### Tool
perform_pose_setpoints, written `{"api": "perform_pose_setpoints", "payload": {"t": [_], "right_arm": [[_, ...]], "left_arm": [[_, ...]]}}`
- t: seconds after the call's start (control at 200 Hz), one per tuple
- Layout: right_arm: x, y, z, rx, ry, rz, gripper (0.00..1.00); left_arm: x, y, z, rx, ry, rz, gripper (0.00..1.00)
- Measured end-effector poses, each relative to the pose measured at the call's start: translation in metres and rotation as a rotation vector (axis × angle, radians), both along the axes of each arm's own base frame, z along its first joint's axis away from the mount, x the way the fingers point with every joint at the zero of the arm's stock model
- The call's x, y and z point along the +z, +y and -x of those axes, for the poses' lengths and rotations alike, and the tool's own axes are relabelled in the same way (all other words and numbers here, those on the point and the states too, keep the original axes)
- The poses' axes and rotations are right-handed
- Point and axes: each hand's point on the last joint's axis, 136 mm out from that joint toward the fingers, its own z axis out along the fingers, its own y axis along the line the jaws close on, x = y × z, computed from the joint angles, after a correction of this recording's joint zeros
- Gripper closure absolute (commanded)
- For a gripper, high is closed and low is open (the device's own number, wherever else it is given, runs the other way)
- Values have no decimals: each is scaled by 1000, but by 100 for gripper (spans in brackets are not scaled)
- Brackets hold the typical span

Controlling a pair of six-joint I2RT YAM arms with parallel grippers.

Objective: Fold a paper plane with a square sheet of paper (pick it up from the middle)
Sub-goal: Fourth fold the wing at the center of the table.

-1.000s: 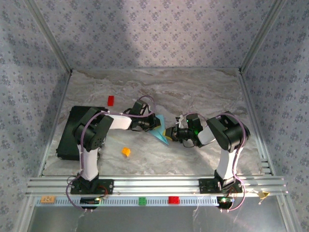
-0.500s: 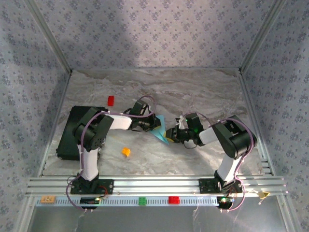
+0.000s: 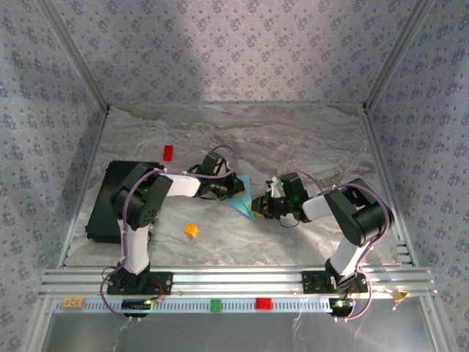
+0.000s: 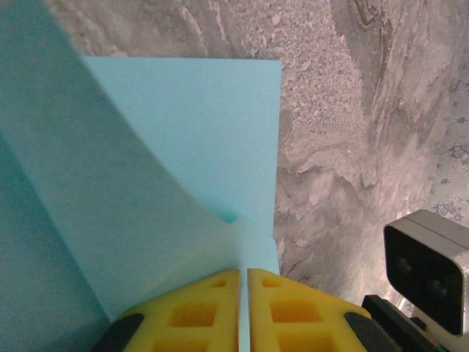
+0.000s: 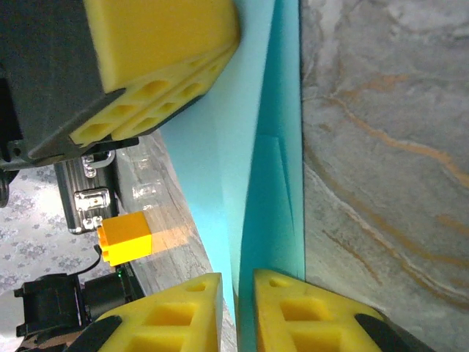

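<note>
Both grippers were at the folded blue paper (image 3: 242,199) near the middle of the table (image 3: 293,139).
The left gripper (image 4: 242,273) was pinched tight on the paper. The right gripper (image 5: 238,277) had a finger on each side of the creased edge with a narrow gap; whether it gripped could not be told.

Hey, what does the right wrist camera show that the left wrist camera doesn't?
Right wrist view: an orange block sitting on the marbled table, and the left gripper pinching the light-blue paper. Left wrist view: the paper's square corner, plus a grey camera housing at lower right. Both: the paper running between that camera's own yellow fingers, with the table beneath.
</note>
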Motion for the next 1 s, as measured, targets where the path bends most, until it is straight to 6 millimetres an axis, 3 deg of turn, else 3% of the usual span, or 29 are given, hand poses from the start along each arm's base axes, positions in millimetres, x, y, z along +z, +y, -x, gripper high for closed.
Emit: {"api": "perform_pose_setpoints", "payload": {"t": [0.26, 0.49, 0.8, 0.999], "right_arm": [[-6, -2, 6, 3, 11, 42, 93], [-4, -1, 6, 6, 0, 39, 84], [-8, -5, 19, 13, 17, 80, 96], [-8, -5, 19, 14, 13, 84, 89]], "left_arm": [[0, 0, 0, -2, 3, 2, 89], [0, 0, 1, -3, 3, 2, 89], [-1, -1, 2, -7, 7, 5, 90], [-1, -1, 2, -8, 8, 6, 90]]}}
